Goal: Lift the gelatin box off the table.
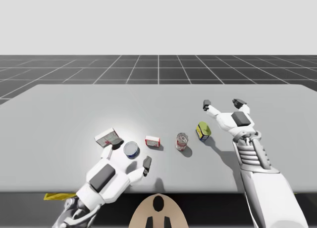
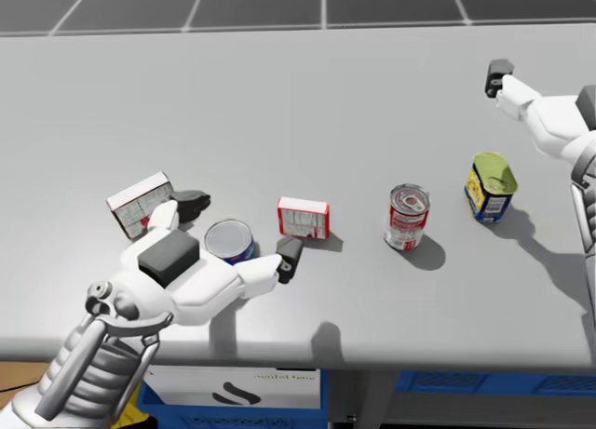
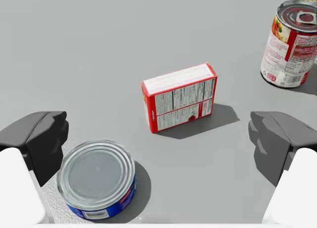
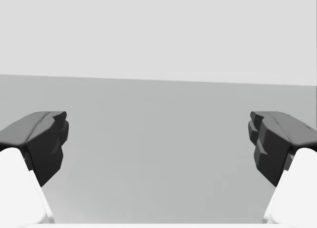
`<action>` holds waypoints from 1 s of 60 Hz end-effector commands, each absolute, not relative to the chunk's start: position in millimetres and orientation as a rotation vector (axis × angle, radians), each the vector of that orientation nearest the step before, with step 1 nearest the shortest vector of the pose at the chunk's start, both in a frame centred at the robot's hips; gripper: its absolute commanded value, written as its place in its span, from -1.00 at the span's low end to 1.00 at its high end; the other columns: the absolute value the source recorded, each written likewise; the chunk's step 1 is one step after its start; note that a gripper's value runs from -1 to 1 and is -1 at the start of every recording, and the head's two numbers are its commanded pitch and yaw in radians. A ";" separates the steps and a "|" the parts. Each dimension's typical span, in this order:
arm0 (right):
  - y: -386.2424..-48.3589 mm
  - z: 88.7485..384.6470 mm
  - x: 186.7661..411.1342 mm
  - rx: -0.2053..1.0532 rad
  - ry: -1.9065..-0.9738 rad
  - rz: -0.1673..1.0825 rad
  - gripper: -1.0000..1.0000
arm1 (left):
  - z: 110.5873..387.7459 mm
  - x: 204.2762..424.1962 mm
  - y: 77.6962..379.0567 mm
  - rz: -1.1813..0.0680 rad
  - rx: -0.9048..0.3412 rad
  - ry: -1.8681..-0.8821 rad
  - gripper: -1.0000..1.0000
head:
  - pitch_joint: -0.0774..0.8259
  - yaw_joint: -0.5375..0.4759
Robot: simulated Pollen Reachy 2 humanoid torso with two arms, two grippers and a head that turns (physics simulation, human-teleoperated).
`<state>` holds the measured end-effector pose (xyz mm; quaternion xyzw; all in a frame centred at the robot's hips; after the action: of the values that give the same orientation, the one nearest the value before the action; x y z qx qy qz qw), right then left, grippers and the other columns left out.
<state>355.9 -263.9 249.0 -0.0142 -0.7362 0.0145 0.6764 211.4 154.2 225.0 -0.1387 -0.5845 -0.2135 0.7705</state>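
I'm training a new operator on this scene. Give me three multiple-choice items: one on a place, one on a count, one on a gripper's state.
1. The small red box is: A) held in the air; B) on the table ahead of my left gripper; C) under an arm.
2. Cans on the table: A) three; B) one; C) five.
3. My right gripper is: A) shut on a box; B) shut on a can; C) open and empty.
Key: 1B, it stands ahead of the open fingers; 2A, a blue can, a red and white can, a yellow can; 3C, its fingers stand apart with nothing between.
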 end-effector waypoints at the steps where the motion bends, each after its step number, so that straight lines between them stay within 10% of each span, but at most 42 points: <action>1: -264.1 249.8 355.4 -0.031 -1.659 0.031 -1.00 | 213.6 221.9 120.6 -0.399 -0.363 -1.235 -1.00 | 0.69 0.18; 60: -270.6 257.4 351.4 -0.015 -1.682 0.009 -1.00 | 183.8 270.3 37.6 -0.241 -0.342 -1.158 -1.00 | 0.68 0.22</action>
<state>352.2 -269.6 256.1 -0.0083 -0.7441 0.0058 0.6680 275.0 84.1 178.9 -0.0979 -0.5597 -0.1556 0.8080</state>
